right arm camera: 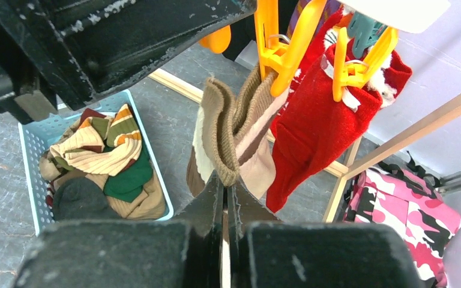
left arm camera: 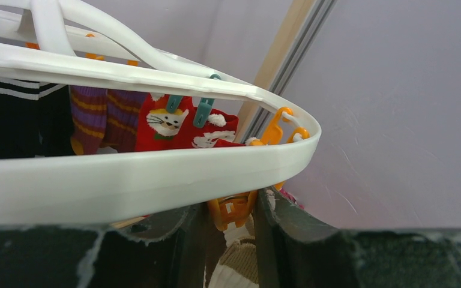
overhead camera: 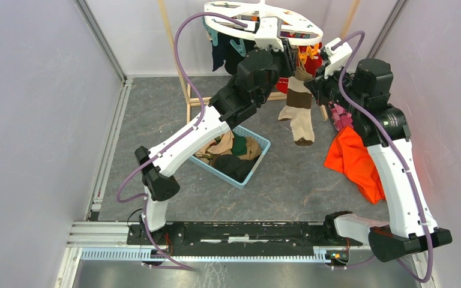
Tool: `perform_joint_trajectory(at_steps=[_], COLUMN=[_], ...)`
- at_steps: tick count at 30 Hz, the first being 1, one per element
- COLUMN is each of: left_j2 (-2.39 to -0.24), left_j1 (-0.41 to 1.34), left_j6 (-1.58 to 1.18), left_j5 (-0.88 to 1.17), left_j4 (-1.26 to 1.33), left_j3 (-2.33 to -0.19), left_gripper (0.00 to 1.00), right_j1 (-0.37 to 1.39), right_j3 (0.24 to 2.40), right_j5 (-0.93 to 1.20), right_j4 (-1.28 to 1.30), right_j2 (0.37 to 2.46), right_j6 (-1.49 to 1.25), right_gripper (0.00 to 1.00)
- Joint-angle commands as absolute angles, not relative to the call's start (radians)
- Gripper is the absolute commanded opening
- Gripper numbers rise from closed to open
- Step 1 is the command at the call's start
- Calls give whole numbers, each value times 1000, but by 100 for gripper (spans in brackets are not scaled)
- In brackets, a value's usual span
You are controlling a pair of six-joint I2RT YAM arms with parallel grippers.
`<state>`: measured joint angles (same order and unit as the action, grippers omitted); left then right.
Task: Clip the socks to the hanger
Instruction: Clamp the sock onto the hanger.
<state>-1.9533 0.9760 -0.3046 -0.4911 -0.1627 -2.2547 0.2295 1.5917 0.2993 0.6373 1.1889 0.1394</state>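
Note:
The white oval hanger (overhead camera: 264, 18) hangs at the top centre. On it are a red sock with white figures (left arm camera: 174, 126), a purple sock with orange stripes (left arm camera: 105, 114) and a dark sock (left arm camera: 12, 120). My left gripper (left arm camera: 231, 210) sits just under the rim, shut on an orange clip (left arm camera: 234, 207). Below that clip hangs a beige-brown striped sock (overhead camera: 300, 108). My right gripper (right arm camera: 225, 180) is shut on the sock's folded cuff (right arm camera: 222, 132). The sock's top edge reaches up to the orange clip (right arm camera: 279, 48); I cannot tell whether the clip bites it.
A light blue basket (overhead camera: 263, 144) on the grey floor holds several more socks (right arm camera: 102, 150). An orange cloth (overhead camera: 354, 159) and a pink camouflage garment (right arm camera: 408, 204) lie at the right. A wooden pole rack (overhead camera: 189, 105) stands behind the hanger.

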Motion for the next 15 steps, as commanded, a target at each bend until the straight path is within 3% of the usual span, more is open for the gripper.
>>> perform_joint_trajectory(at_steps=[1,15], left_j2=[-1902,-1901], left_j1=[967,963], left_j6=[-258,-268], left_j5=[-464,-456], left_j4=[-150,-158], left_j3=[-2255,-2253], left_gripper=[3,3], right_j1=[239,263], right_j3=[1637,1634], right_j5=[271,287], right_j4=[618,544], right_j2=[1195,1228], right_j6=[111,29], right_gripper=[0,0])
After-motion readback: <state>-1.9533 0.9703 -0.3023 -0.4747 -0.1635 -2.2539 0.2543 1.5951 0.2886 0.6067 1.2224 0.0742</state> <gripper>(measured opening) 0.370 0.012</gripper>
